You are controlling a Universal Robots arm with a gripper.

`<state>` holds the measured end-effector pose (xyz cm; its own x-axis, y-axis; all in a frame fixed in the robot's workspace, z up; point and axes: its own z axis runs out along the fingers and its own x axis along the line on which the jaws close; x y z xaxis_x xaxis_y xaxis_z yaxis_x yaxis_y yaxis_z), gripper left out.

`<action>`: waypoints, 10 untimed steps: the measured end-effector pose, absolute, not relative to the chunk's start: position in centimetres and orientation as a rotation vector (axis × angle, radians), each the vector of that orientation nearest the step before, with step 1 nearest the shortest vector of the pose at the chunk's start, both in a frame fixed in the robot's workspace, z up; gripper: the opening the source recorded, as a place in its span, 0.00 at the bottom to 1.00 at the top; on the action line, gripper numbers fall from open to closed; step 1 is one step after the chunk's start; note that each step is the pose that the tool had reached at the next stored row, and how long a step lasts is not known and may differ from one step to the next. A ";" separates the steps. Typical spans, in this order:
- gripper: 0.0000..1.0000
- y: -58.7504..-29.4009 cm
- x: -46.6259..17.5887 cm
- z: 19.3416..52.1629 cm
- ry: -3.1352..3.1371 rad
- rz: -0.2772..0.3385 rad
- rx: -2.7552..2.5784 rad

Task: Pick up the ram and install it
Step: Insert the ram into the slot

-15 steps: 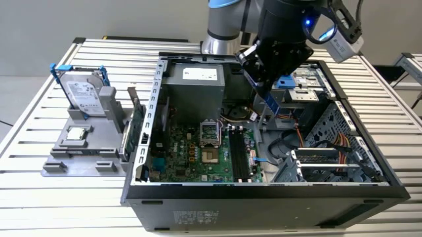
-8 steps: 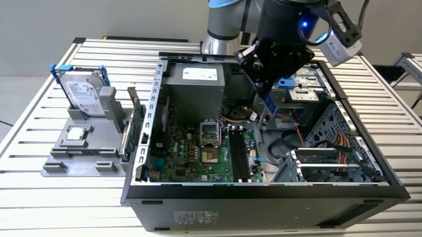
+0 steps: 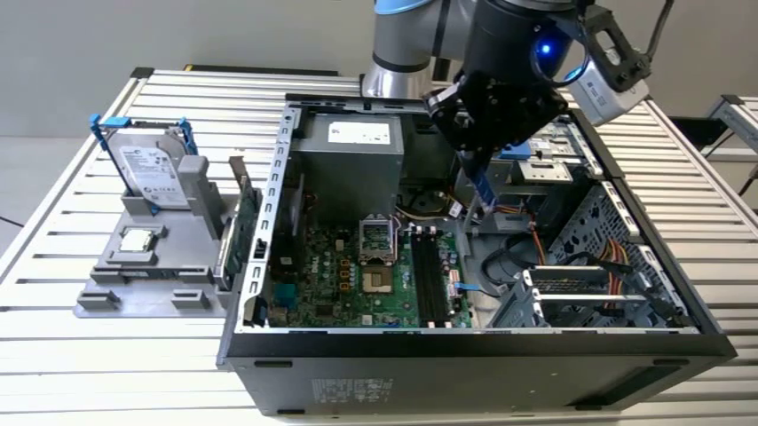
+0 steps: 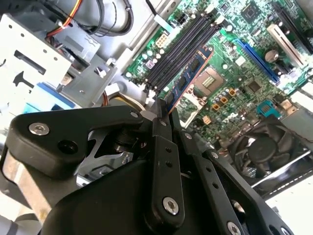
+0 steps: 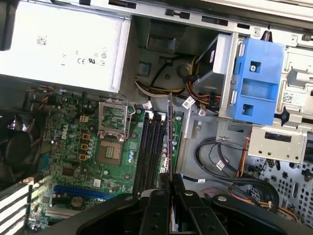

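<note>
Little print can be read with certainty beyond DELL on the motherboard and the CE mark on the power supply. The power supply's white label (image 3: 358, 133) carries small dark lines of text, and in the first wrist view (image 5: 63, 46) a row of certification marks. The hard drive's white label (image 3: 152, 173), a faint printed patch on the computer case's front panel (image 3: 355, 390) and small white cable tags (image 5: 188, 102) are all illegible.

A counter (image 3: 71, 373) of pale metal slats spans the scene under even light. Behind it is a plain grey wall (image 3: 177, 35), and lighter grey floor (image 3: 30, 177) shows at the exterior view's left. A second slatted counter (image 3: 740, 120) stands at its right.
</note>
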<state>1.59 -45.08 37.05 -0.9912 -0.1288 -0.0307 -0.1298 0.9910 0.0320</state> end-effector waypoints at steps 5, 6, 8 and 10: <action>0.00 -45.1 1.7 36.7 3.109 0.052 -0.143; 0.00 -45.1 1.7 36.6 3.109 0.052 -0.130; 0.00 -45.1 1.7 36.4 3.110 0.051 -0.107; 0.00 -45.1 1.7 36.3 3.110 0.051 -0.084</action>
<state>1.71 -45.08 36.26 -0.9981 -0.0534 -0.0306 -0.0544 0.9980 0.0320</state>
